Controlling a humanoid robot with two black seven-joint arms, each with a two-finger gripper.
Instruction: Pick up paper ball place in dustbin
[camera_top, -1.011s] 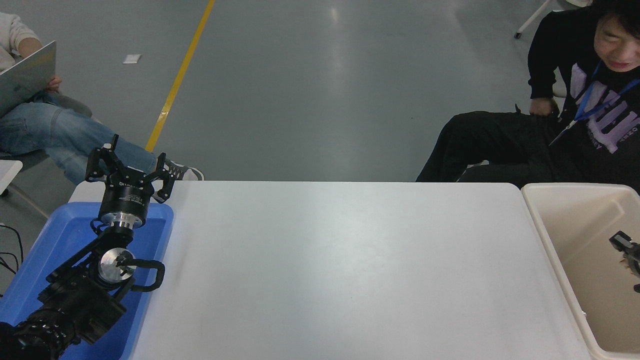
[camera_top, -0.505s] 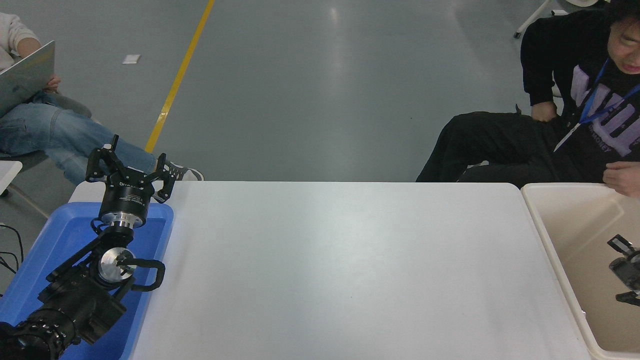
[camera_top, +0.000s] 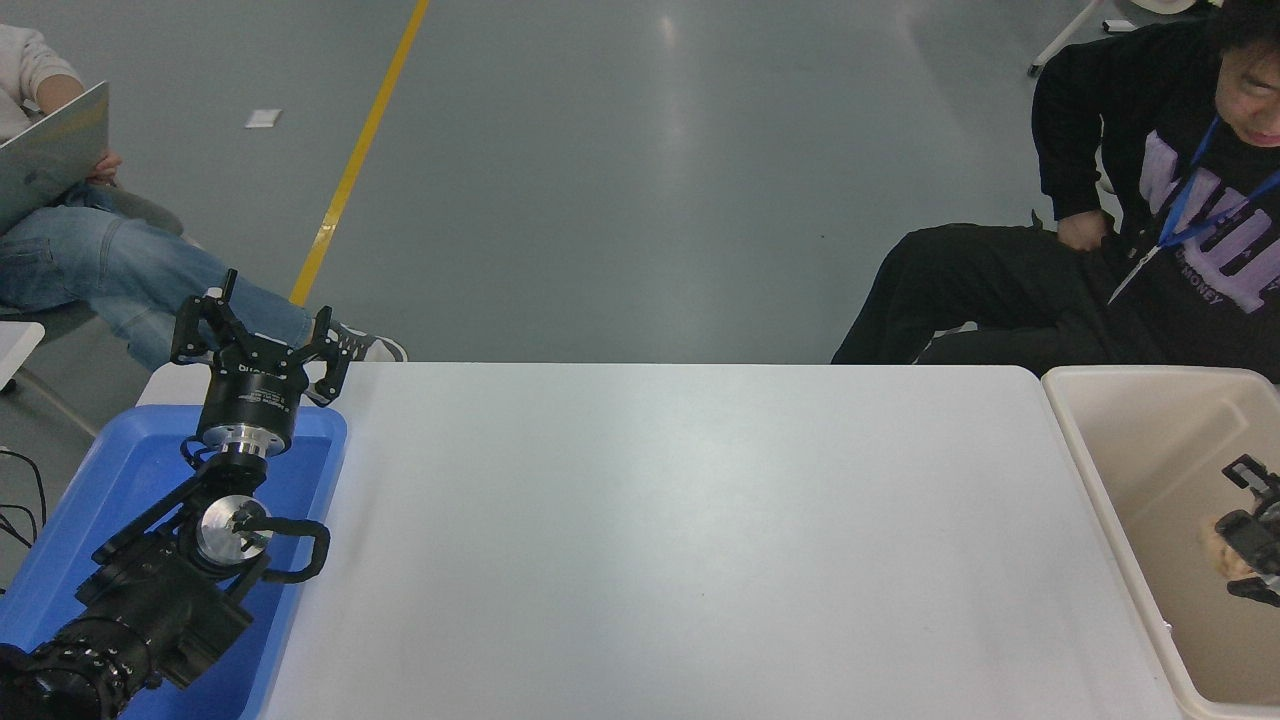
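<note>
Head view: one paper ball (camera_top: 1222, 545) inside one dustbin (camera_top: 1100, 470), beside right gripper (camera_top: 1258, 535), grip unclear; left gripper (camera_top: 258, 338) spread wide.

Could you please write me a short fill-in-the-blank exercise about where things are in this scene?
1. The right gripper is over the inside of the ____ dustbin.
2. The left gripper is parked above the ____ tray.
3. A bit of the tan paper ball shows beside the ____ gripper.
4. The person in jeans sits at the picture's far ____.

Missing words: beige; blue; right; left
</note>
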